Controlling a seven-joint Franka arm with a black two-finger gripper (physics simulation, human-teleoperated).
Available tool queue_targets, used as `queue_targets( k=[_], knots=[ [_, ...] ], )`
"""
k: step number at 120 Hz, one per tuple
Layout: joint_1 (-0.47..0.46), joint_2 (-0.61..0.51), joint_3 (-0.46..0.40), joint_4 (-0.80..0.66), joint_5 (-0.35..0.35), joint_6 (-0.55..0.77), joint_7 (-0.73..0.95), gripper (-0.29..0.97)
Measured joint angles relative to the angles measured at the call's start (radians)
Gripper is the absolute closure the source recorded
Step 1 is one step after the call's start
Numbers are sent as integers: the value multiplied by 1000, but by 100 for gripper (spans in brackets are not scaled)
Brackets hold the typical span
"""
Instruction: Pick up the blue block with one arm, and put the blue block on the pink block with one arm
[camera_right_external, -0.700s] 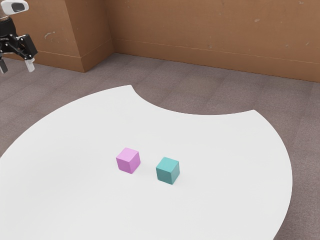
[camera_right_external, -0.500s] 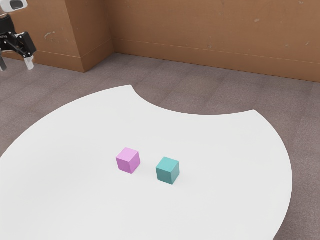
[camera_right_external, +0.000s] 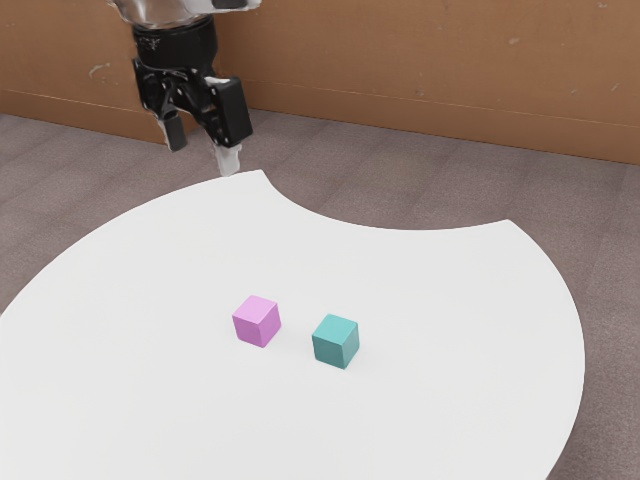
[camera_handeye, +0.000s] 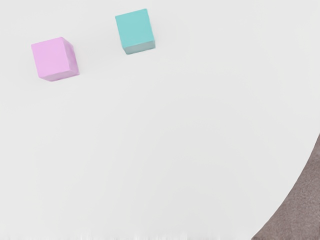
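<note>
White table (camera_right_external: 450, 300) (notched edge) on grey floor (camera_right_external: 400, 170).

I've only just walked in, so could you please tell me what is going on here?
A robot arm's end effector hangs open and empty above the far edge of the white table. The blue block and pink block sit side by side, apart, on the table; the blue one is not yet picked up.

Glossy silver arm (camera_right_external: 168, 10), black white-tipped fingers (camera_right_external: 229, 152).
</note>
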Motion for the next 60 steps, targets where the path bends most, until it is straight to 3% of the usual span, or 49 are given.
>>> queue_targets(
  k=[31,60],
  knots=[
    [1,-41,-26,-407,-80,266,-97,0],
    [7,39,-50,-572,-111,514,-155,0]
  ],
)
